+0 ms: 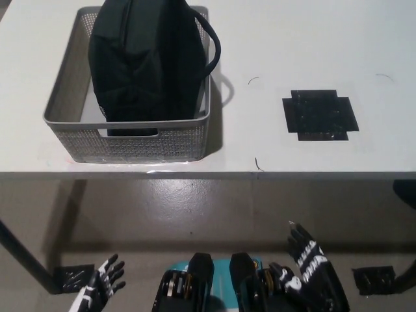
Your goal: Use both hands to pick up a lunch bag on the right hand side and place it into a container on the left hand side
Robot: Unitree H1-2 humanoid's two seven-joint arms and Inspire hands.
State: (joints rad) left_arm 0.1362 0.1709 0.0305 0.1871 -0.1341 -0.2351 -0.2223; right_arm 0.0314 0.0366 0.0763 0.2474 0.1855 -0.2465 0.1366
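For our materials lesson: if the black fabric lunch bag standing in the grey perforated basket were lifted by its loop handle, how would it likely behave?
The black fabric lunch bag looks soft-sided, so it would probably sag slightly. Its loop handle arches freely, so it likely flexes. The bag stands taller than the grey perforated basket, so it might tip if nudged.

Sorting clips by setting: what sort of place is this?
Probably a lab or test room: a plain white table with a black tape marker, a grey basket holding a black lunch bag, bare floor.
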